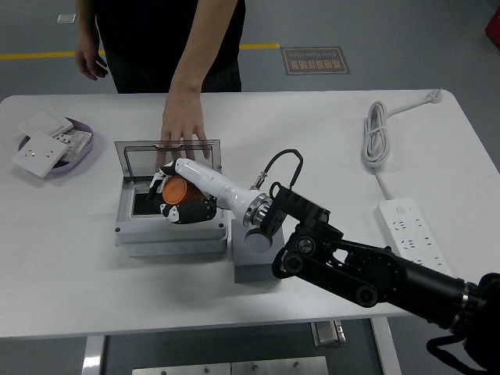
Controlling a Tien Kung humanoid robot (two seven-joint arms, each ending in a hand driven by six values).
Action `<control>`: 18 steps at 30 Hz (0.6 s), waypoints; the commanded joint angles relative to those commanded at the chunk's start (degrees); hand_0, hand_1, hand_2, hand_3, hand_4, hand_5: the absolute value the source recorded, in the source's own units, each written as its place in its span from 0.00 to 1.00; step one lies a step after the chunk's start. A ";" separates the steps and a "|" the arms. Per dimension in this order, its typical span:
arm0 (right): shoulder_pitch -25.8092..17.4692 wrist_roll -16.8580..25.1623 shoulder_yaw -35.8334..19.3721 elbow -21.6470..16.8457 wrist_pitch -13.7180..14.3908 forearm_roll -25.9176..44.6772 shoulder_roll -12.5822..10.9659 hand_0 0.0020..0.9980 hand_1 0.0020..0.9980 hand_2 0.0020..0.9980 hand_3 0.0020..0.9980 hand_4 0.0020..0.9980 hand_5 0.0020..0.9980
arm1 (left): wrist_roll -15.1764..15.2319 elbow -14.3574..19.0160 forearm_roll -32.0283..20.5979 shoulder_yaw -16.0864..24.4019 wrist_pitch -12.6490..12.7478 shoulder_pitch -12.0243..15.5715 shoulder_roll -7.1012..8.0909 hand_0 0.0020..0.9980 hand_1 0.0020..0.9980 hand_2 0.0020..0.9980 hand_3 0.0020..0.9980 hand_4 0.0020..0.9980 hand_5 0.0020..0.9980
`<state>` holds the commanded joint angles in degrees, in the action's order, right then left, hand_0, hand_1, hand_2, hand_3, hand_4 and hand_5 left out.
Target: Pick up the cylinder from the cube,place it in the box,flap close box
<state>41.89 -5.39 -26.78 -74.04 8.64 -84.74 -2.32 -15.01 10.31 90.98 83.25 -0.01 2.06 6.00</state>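
Currently the right hand (181, 200) is closed around the orange cylinder (173, 190), fingers wrapped over its lower side, and is held directly over the dark opening of the box (170, 231). The cylinder lies tilted, its long axis running roughly from 10 to 4 o'clock, orange end toward 10 o'clock. The critical relation: the opening appears to lie straight below the hand, so release calls for descent rather than travel.

At 12 o'clock from the hand, the transparent lid (168, 158) stands raised, steadied by a person's hand (183, 133) on its top edge. At 4 o'clock, the grey cube (258, 262) sits just beside the box, its round socket vacated.

Obscured: the cylinder's far end, the box interior beneath the hand, and the clearance above the box floor. The left hand is out of view.
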 joint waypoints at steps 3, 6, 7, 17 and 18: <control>2.57 -3.37 1.83 0.86 -0.78 -3.21 1.34 0.32 0.40 0.40 0.27 0.02 0.00 | -0.28 0.00 0.72 0.64 -0.03 0.08 0.16 0.61 0.60 0.59 0.57 0.61 0.19; 4.47 -6.75 3.69 1.77 -1.94 -5.70 2.32 0.32 0.40 0.40 0.27 0.02 0.00 | -0.39 0.00 1.25 1.06 -0.09 0.02 0.36 0.61 0.60 0.59 0.57 0.61 0.19; 4.96 -7.76 4.25 2.10 -2.52 -6.31 2.32 0.32 0.40 0.41 0.28 0.02 0.00 | -0.39 0.00 1.36 1.16 -0.11 -0.03 0.43 0.61 0.60 0.59 0.57 0.61 0.19; 8.62 -14.99 7.30 4.82 -8.74 -10.56 2.32 0.34 0.42 0.44 0.37 0.02 0.00 | -0.39 0.00 2.49 1.86 -0.36 -0.33 0.85 0.61 0.60 0.59 0.57 0.61 0.19; 8.85 -15.29 7.50 4.97 -8.78 -10.71 2.32 0.34 0.42 0.44 0.37 0.02 0.00 | -0.40 0.00 2.58 1.91 -0.38 -0.33 0.88 0.61 0.60 0.59 0.57 0.61 0.19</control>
<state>50.74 -20.68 -19.28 -69.07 -0.14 -95.45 0.00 -15.40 10.31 93.56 85.16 -0.39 1.73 6.88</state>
